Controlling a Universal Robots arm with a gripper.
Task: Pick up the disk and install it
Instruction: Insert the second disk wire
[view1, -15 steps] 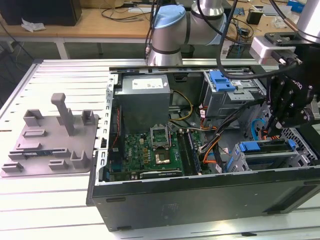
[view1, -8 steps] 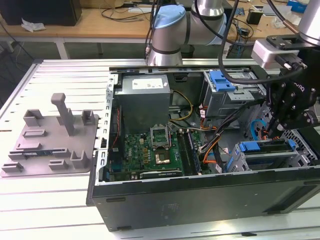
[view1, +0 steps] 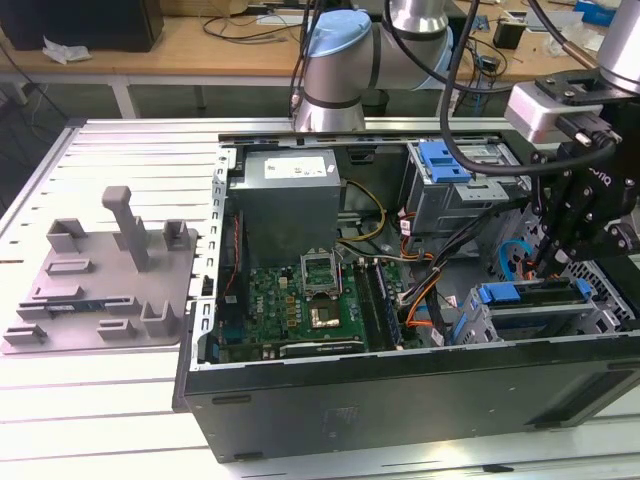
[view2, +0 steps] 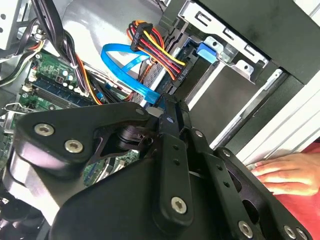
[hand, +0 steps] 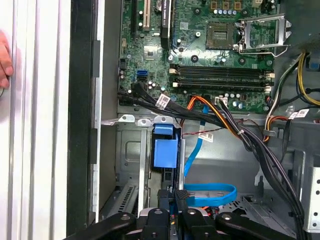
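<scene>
The disk (view1: 532, 293), silver with blue rails, stands on edge in the drive cage at the case's front corner, at the exterior view's right. In the first wrist view I see it edge-on, its blue rail handle (hand: 165, 146) pointing at the motherboard. In the second wrist view the blue handle (view2: 207, 50) sits at the cage mouth. My gripper (view1: 548, 262) hangs just over the disk's rear end. Its black fingers (hand: 181, 197) stand close together, almost shut, most likely with something thin between them (view2: 167, 107). I cannot tell whether they touch the rail.
A blue flat cable (hand: 210, 192) and bundled power wires (view2: 155, 42) lie right beside the fingers. A second blue bracket (view1: 445, 160) sits in the upper bay. A person's hand (view2: 285, 172) rests on the table beside the case. A grey fixture (view1: 105, 275) stands at the exterior view's left.
</scene>
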